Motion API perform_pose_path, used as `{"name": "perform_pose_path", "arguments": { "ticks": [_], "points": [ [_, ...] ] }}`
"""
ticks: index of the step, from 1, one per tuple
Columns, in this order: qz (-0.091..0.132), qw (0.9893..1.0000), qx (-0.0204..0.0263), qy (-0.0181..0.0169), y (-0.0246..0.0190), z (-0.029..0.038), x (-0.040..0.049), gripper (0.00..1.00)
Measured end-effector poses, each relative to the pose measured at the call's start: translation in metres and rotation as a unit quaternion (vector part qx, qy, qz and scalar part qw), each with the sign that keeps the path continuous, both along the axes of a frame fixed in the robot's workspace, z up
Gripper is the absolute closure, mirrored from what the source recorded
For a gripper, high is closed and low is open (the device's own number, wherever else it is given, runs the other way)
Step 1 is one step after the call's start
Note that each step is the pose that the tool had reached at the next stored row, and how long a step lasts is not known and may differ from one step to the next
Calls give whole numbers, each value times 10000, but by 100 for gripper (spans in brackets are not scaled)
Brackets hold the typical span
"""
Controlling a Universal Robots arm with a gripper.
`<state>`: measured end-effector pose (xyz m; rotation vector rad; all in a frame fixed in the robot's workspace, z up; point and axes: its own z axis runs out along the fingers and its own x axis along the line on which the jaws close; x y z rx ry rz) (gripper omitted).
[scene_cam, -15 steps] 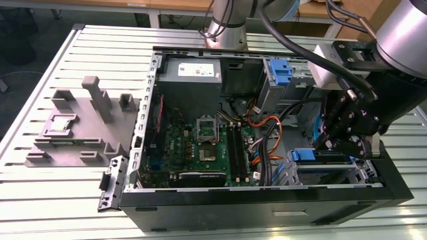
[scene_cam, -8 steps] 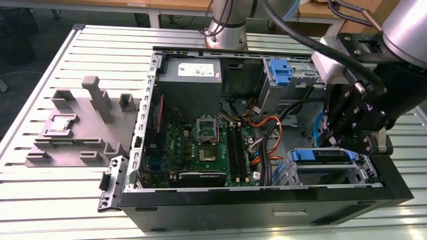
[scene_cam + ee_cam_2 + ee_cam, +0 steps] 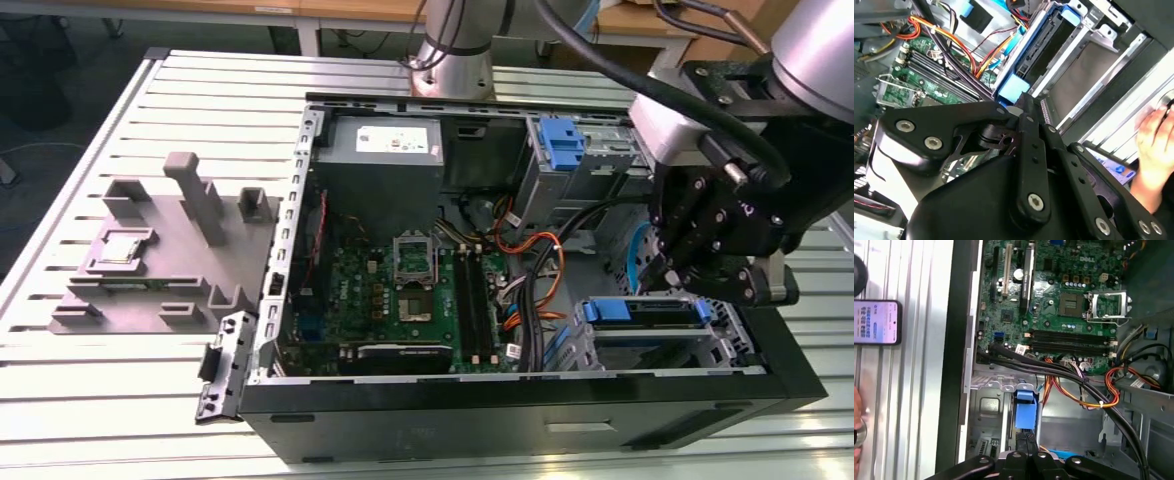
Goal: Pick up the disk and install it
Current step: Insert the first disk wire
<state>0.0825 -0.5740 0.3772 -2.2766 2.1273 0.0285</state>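
The disk [image 3: 641,312] sits in the metal drive cage at the near right corner of the open computer case [image 3: 534,400], with its blue carrier rail facing up. In both wrist views its blue rail runs along the cage [image 3: 1030,55] [image 3: 1025,409]. My gripper [image 3: 703,282] hangs just above and behind the cage. Its black fingers look shut, and the tips [image 3: 1026,442] meet the blue end of the disk [image 3: 1014,86]. The gripper's black linkage hides the drive body in the second wrist view.
The motherboard [image 3: 400,290] and orange and black cables [image 3: 534,270] lie left of the cage. A tall blue latch [image 3: 563,140] stands at the case's far side. A grey fixture [image 3: 160,250] lies on the slatted table. A person's hand [image 3: 1154,145] and a phone [image 3: 876,322] are beside the case.
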Motion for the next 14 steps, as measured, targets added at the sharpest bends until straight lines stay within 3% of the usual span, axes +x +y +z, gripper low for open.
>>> {"name": "perform_pose_path", "arguments": {
  "ticks": [2,5,6,10,14],
  "points": [
    [120,9999,0,-43,0,0,-1,90],
    [222,9996,-1,-159,0,-1,0,90],
    [231,9996,-1,-176,1,-4,4,90],
    [239,9996,-21,-177,4,-18,52,90],
    [248,9995,-70,-176,16,-32,97,90]
  ]
}}
